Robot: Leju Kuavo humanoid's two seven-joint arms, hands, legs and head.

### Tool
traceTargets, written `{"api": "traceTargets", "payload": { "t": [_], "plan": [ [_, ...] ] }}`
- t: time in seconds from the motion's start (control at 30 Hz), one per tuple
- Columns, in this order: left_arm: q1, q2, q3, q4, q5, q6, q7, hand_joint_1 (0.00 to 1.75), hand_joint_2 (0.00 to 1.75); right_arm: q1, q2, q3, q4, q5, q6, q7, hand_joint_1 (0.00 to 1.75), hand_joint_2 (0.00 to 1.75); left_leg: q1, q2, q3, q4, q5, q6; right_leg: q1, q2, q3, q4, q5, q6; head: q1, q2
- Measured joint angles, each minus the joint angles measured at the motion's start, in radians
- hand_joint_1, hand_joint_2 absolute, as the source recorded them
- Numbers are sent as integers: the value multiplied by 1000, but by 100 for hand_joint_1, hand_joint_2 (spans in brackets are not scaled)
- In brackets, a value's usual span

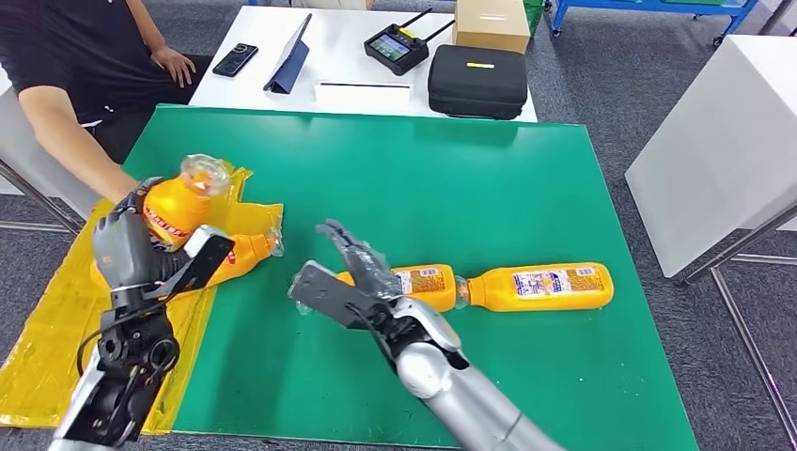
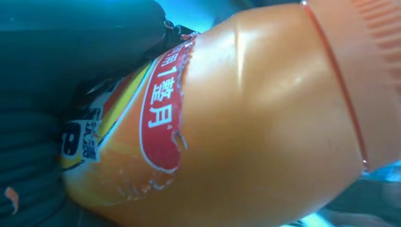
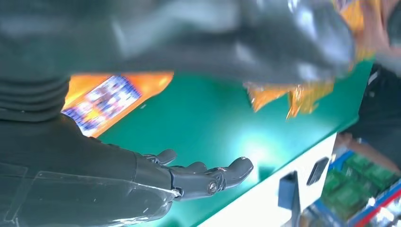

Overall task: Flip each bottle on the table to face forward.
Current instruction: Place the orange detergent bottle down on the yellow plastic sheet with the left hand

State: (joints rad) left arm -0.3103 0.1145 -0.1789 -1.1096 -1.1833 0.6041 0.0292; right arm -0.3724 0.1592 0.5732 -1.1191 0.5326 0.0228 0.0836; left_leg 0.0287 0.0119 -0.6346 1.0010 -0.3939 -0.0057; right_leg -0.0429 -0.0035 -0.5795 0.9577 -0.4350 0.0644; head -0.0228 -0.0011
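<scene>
Fingers of the left hand (image 1: 141, 249) wrap an orange bottle (image 1: 179, 209), holding it lifted and tilted above the yellow sheet (image 1: 56, 329) at the left edge of the green desk (image 1: 489, 178), its clear end pointing up and away from the robot; the left wrist view shows the bottle's red and white label (image 2: 163, 113) close up, pressed against the dark palm. A second bottle (image 1: 240, 256) lies on its side on the sheet just beside that hand. The right hand (image 1: 343, 277) holds nothing, its fingers (image 3: 208, 177) apart and stretched out over the middle of the desk, partly covering one end of a third bottle (image 1: 428, 285) lying flat. A fourth bottle (image 1: 540, 286) lies end to end with the third, farther to the right, label up. A person's arm (image 1: 70, 141) reaches in at the left, near the lifted bottle. Beyond the green surface a white table (image 1: 348, 47) carries a phone (image 1: 235, 59), a tablet (image 1: 291, 56), a controller (image 1: 397, 47), a black case (image 1: 477, 82) and a cardboard box (image 1: 491, 23).
</scene>
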Motion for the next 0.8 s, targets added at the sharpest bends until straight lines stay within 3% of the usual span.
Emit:
{"api": "traceTargets", "payload": {
  "t": [0.2,0.37,0.77,0.8],
  "plan": [
    [-118,4,-52,294,-228,24,103,175,175,53,-67,-34,-75,-5,2,-11,0,0,0,1,0,0,1,0,0,1,0,0,1,1,0,0],
    [-150,4,-110,473,-292,11,143,175,175,70,-99,-35,-79,5,3,-17,0,0,0,2,0,0,1,0,0,2,0,0,1,1,0,0],
    [-154,-10,-173,622,-302,-23,120,175,175,78,-171,-35,-70,25,4,-14,0,0,0,1,-1,0,1,0,0,2,-1,0,1,1,0,0],
    [-156,-13,-177,627,-303,-30,116,131,175,78,-177,-36,-67,27,3,-14,0,0,0,1,-1,0,1,0,0,2,-1,0,1,1,0,0]
  ]
}}
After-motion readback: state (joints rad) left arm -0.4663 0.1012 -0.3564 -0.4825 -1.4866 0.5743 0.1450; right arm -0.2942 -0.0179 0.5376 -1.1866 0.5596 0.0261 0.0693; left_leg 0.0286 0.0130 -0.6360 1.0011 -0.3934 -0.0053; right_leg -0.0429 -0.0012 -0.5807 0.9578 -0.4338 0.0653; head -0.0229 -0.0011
